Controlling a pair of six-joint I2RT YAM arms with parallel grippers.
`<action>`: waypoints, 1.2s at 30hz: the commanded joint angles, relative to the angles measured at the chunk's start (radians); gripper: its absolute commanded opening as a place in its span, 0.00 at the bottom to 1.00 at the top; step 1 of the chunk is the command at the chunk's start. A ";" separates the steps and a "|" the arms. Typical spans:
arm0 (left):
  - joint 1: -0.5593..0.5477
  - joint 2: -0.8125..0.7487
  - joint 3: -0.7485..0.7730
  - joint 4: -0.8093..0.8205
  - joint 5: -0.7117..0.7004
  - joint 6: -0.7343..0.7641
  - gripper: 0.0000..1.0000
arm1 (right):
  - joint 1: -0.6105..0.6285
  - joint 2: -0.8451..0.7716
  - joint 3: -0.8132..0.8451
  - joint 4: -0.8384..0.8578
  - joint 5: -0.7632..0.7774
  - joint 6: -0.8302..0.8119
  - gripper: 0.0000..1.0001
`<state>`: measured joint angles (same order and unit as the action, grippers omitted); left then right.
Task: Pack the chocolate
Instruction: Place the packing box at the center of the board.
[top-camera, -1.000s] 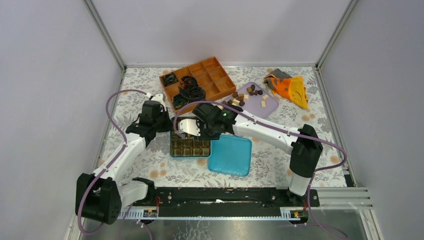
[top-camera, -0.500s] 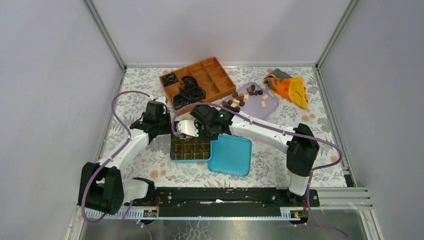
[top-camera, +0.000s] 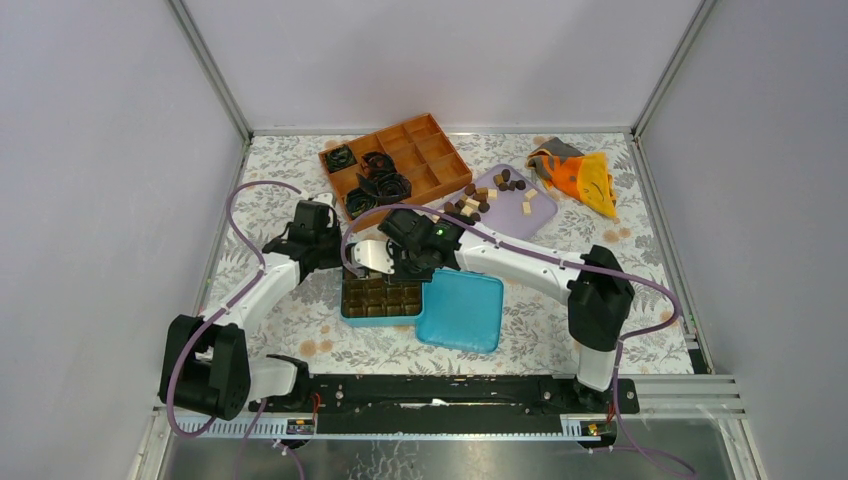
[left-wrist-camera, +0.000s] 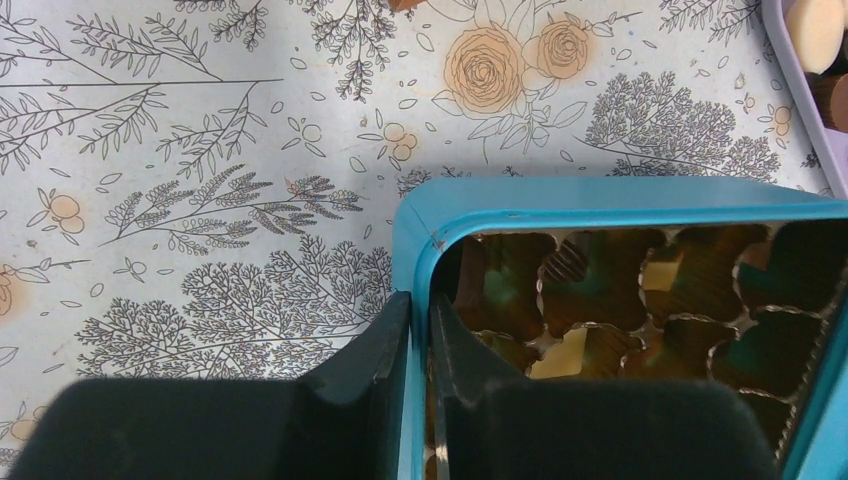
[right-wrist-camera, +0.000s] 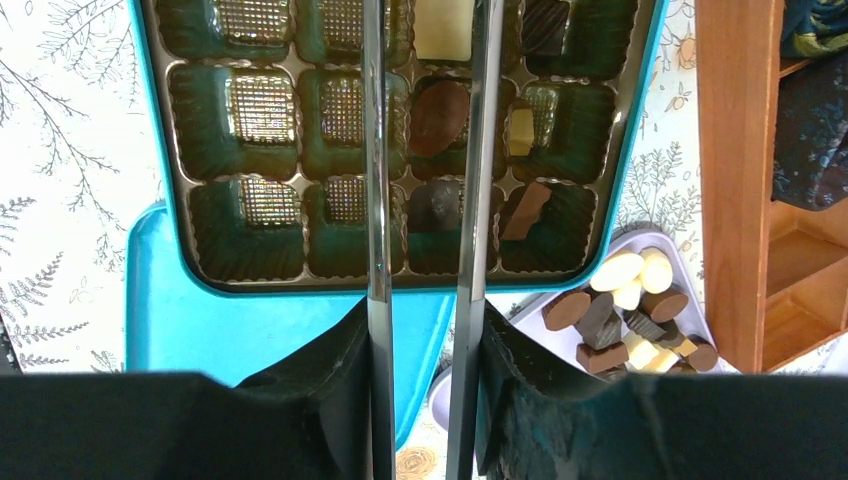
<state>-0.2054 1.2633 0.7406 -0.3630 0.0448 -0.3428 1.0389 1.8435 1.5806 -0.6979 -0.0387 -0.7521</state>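
- Left end effector (left-wrist-camera: 421, 308) was clenched on the teal tin (left-wrist-camera: 520, 197). Its wrist view showed one finger outside the wall and one inside, just beside the tin's corner, with only the wall between them.
- Right end effector (right-wrist-camera: 425, 60) hung over the tin. Its two thin metal blades stood parallel with a narrow gap, and their tips were cut off by the upper edge of its wrist view. Whether they gripped anything could not be told.
- Both wrist views showed the tin's contents: a gold-lined insert of square cells, most of them empty. A few cream, mid-brown and dark pieces sat in the two columns nearer the tray.
- Most of the chocolate (top-camera: 480, 197) lay loose on a lilac tray (top-camera: 537, 212), beyond the tin.
- The overhead view showed the teal lid (top-camera: 462, 312), lying flat against the tin's right side.
- That view also showed an orange compartment box (top-camera: 432, 152) at the far side, with black paper cups (top-camera: 378, 185) at its left end. An orange and grey cloth (top-camera: 583, 178) lay near the far right corner.
- The counter (top-camera: 560, 335) carried a white floral-print cover. The left wrist view showed line-drawn branches and orange roses on it.
- Pale grey walls (top-camera: 100, 180) closed three sides, with aluminium posts at the far corners. A black rail (top-camera: 450, 390) at the near edge bore the arm bases.
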 joint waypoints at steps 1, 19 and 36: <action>0.008 -0.001 0.044 0.020 0.001 -0.009 0.19 | -0.011 0.009 0.021 0.026 -0.023 0.025 0.03; 0.009 0.003 0.045 0.011 -0.001 -0.004 0.24 | -0.032 0.040 0.025 0.024 -0.021 0.043 0.12; 0.009 -0.030 0.045 0.013 -0.027 -0.007 0.27 | -0.041 0.077 0.052 0.010 -0.027 0.056 0.31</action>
<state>-0.2012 1.2583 0.7563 -0.3618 0.0376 -0.3458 1.0084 1.9163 1.5810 -0.6979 -0.0467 -0.7120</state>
